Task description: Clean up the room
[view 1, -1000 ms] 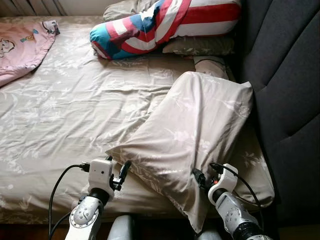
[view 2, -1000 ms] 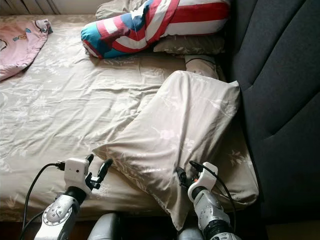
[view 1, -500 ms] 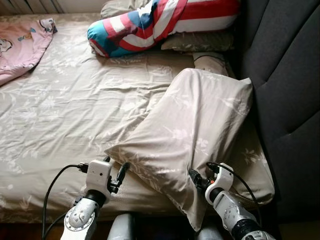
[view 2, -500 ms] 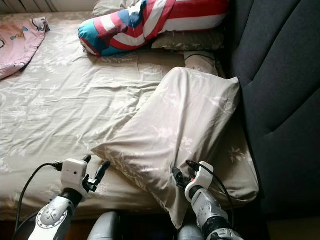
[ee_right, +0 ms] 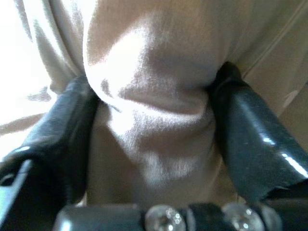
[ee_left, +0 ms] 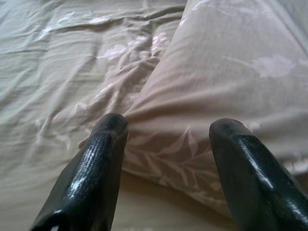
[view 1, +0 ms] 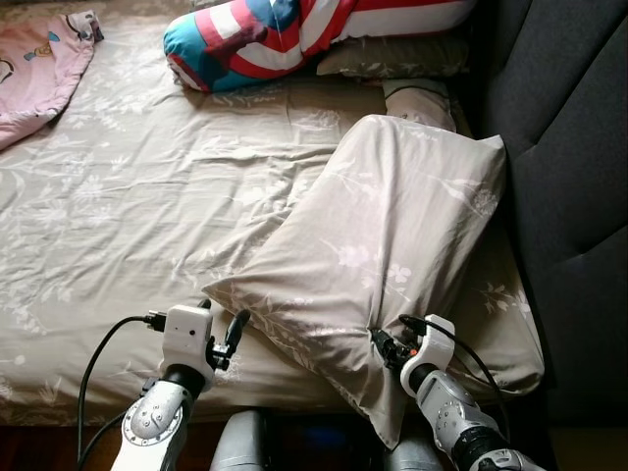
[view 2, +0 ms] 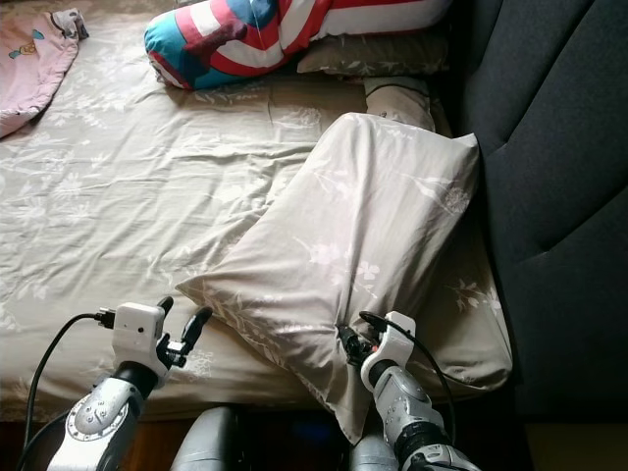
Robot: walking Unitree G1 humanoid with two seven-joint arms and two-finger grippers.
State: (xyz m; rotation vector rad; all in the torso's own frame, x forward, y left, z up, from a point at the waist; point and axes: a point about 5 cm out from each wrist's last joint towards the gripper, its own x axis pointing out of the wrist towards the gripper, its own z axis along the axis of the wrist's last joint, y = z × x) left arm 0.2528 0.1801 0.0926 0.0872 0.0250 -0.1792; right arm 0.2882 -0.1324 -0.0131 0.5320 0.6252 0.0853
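Note:
A beige floral pillow (view 1: pixel 392 235) lies slantwise on the bed, its far end against the headboard and its near corner hanging over the bed's front edge. My right gripper (view 1: pixel 385 343) is open against the pillow's near edge; the right wrist view shows the cloth (ee_right: pixel 154 57) bunched between the two fingers (ee_right: pixel 72 125). My left gripper (view 1: pixel 224 320) is open just short of the pillow's left corner. In the left wrist view that corner (ee_left: pixel 231 72) lies beyond the spread fingers (ee_left: pixel 103 159), not touching them.
The bed sheet (view 1: pixel 128 196) is beige and rumpled. A red, white and blue striped pillow (view 1: pixel 294 29) lies at the head on another beige pillow (view 1: pixel 392 57). A pink blanket (view 1: pixel 34 69) is at the far left. The dark padded headboard (view 1: pixel 574 167) runs along the right.
The whole picture has slid upward, so the camera has moved. The right gripper is still open against the pillow's edge and the left gripper stays open by the left corner.

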